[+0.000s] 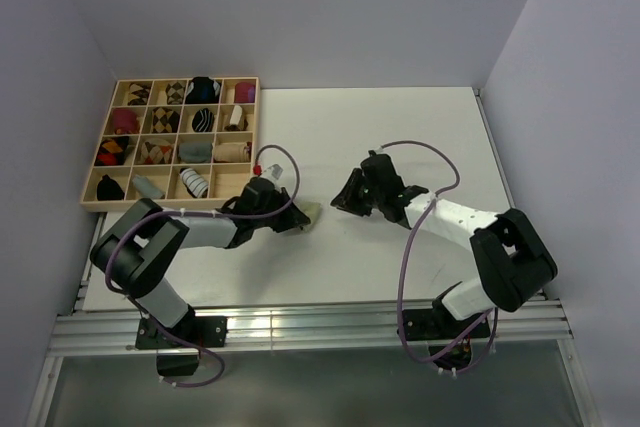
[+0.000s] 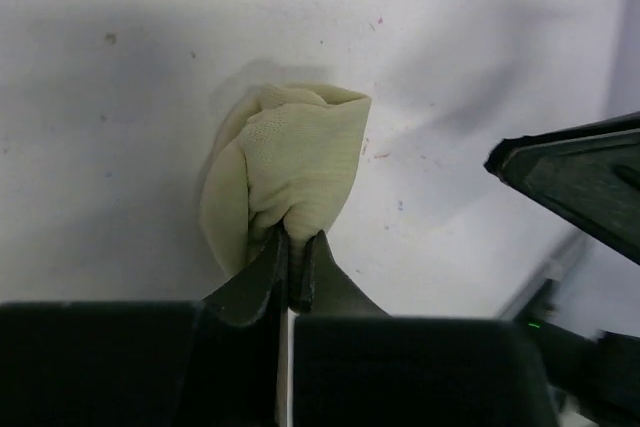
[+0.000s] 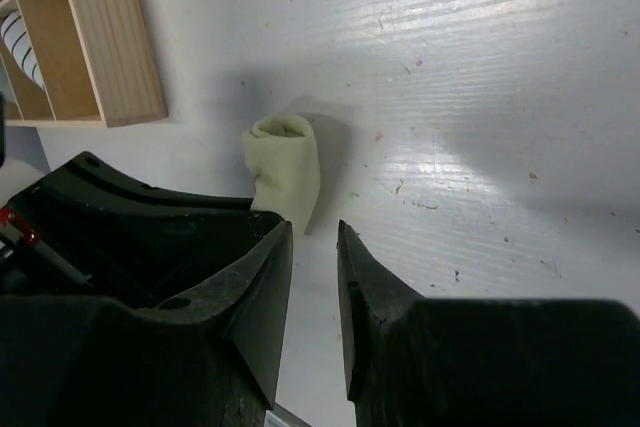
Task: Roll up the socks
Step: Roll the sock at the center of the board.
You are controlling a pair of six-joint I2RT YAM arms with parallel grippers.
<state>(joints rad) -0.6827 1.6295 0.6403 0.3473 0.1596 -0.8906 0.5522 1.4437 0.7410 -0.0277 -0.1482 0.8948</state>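
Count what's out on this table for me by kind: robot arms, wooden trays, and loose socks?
Robot arms: 2 (left arm, right arm)
Wooden tray: 1
Loose pale yellow-green sock: 1
Total: 4

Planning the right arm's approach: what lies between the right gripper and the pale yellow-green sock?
Only bare table separates the right gripper from the sock, clearest in the top view.

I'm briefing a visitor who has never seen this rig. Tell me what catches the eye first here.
The left pincer pinches a bunched pale yellow-green sock on the white table. The right pincer hangs open and empty just beside it. A wooden tray of rolled socks sits at the far left.
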